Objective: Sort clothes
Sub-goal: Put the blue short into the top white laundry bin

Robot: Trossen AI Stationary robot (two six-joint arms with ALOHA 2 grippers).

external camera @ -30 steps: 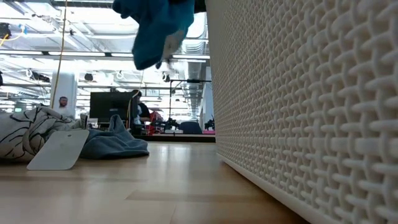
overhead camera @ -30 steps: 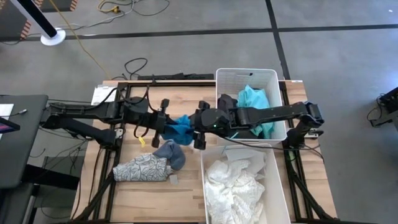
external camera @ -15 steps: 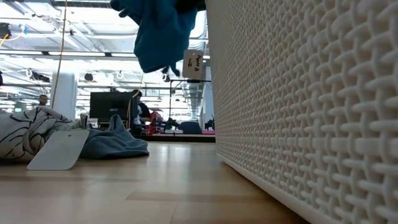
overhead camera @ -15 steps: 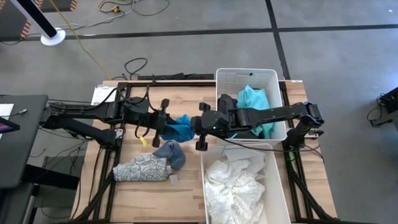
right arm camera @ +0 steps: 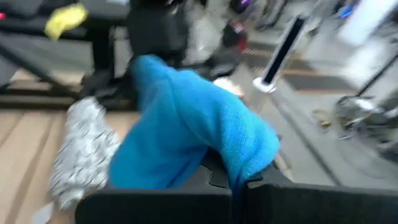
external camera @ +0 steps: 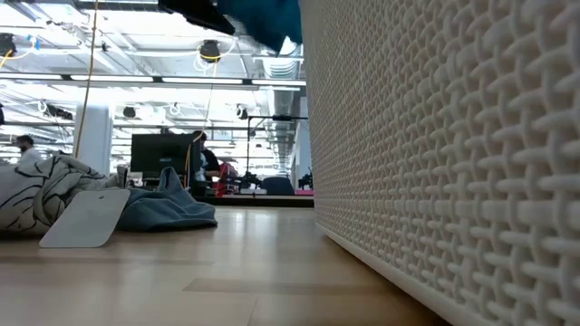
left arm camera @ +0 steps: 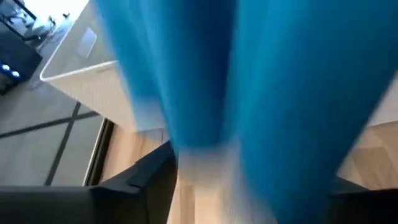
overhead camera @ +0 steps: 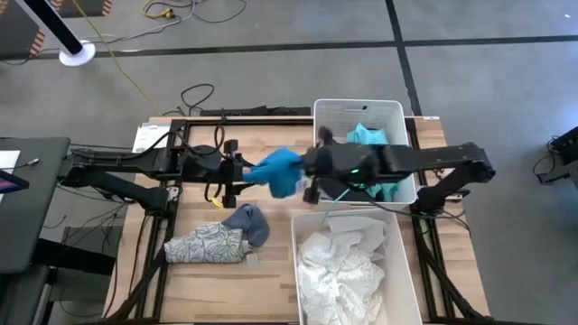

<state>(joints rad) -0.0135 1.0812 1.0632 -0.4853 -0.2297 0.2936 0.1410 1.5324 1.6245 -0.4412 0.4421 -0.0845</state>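
Pale wooden boards make up the bench under my two arms, with two white woven plastic bins on its right side: the far bin already holds teal fabric, the near bin holds crumpled white cloth.

The step in hand looks like a handover of the bright blue fleecy garment, which hangs in the air between my arms, above the bench and just left of the far bin. To do it well, I judge that my right arm should lift the cloth high enough for its trailing end to pass over the bin's rim, then carry it above the teal pile before letting go. My left arm should draw back clear of the hanging folds so nothing snags.

My right tool is clamped shut on the blue garment, the fabric draped over its dark fingers. My left tool sits just at the cloth's other end; its wrist view is filled with blue, and its fingers are about half open and still opening.

On the bench below lie a white leaf-print garment and a grey-blue one, touching each other.
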